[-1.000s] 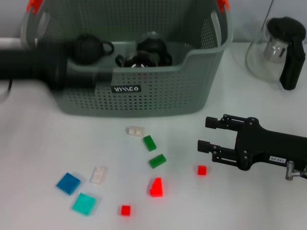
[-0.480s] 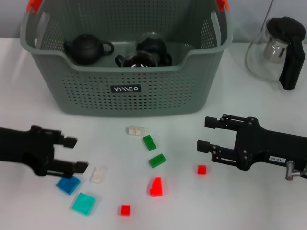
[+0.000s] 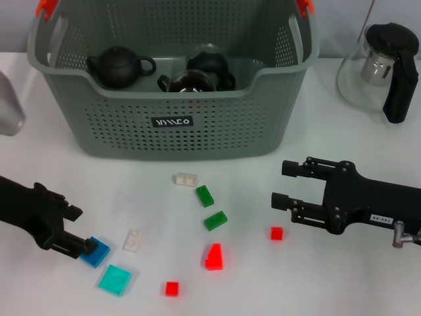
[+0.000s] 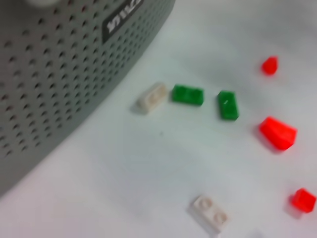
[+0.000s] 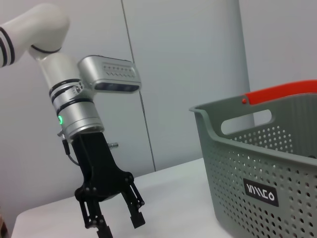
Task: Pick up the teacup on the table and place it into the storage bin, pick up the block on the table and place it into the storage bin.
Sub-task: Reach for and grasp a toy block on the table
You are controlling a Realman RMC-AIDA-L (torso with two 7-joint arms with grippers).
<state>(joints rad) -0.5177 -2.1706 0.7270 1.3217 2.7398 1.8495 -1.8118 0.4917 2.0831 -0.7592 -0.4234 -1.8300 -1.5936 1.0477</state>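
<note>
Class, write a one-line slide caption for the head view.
Left hand at a blue block; right hand open, basket behind.

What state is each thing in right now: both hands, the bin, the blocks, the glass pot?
left hand: open, low at the dark blue block
right hand: open, idle near the small red block
storage bin: upright, holding dark teapots
green blocks: flat on the table
glass pot: upright beside the bin, black lid on
</note>
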